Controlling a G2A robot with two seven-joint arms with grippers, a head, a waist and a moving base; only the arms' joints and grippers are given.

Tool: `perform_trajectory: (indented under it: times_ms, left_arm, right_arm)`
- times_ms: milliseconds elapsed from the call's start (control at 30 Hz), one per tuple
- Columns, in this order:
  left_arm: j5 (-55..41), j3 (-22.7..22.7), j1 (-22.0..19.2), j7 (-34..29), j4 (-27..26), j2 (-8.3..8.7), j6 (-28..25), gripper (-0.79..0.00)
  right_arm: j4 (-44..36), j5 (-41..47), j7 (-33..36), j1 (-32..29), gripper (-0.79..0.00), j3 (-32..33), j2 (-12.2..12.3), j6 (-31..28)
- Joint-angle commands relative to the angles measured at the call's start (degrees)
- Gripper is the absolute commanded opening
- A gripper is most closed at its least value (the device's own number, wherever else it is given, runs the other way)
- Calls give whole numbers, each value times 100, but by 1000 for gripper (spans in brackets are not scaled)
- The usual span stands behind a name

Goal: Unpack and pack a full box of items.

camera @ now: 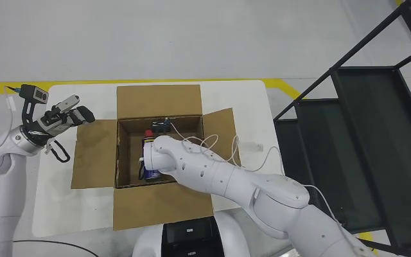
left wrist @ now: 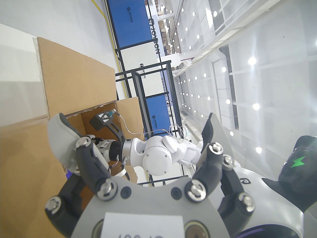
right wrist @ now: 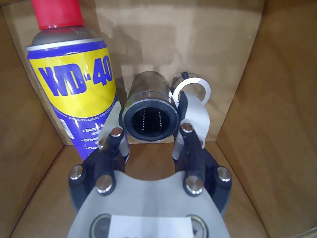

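Note:
An open cardboard box (camera: 158,99) stands in the middle of the white table (camera: 247,96). My right arm (camera: 192,167) reaches down into it. Inside, my right gripper (right wrist: 151,122) is closing on a metal cylinder bearing (right wrist: 149,110) lying on the box floor (right wrist: 148,154). A blue and yellow spray can (right wrist: 71,80) with a red cap lies beside it, also seen as a spray can (camera: 148,172) from above. A metal ring clamp (right wrist: 198,85) sits on the cylinder's other side. My left gripper (camera: 76,110) hovers open over the box's left flap, and that left gripper (left wrist: 135,127) holds nothing.
The box flaps (camera: 93,160) are spread open on all sides. A white cable (camera: 253,146) trails from my right arm over the right flap. A black metal stair frame (camera: 359,128) stands off the table's right side. A yellow floor line (camera: 282,83) runs behind the table.

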Motion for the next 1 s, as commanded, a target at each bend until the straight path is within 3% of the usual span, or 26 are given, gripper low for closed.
perform_trajectory:
  times_ms: [0,167,200,400,567,767,967]
  left_arm:
    - [0,0,0,0,0,0,0,0]
    - [0,0,0,0,0,0,0,0]
    - [0,0,0,0,0,0,0,0]
    - [0,0,0,0,0,0,0,0]
    - [0,0,0,0,0,0,0,0]
    - [0,0,0,0,0,0,0,0]
    - [0,0,0,0,0,0,0,0]
  right_arm:
    - [53,19,-3,10,-474,-9,-29,3]
    - [143,49,-32,30,-770,-28,-97,32]
    - [129,50,-56,33,-785,-28,-105,56]
    - [-148,-57,-120,30,-785,29,-43,120]
    - [-835,-288,-120,-89,-785,221,195,120]
    - [-2047,-950,-119,-417,-785,546,761,120]
    - [-3551,-1353,131,-810,-785,954,1538,-129]
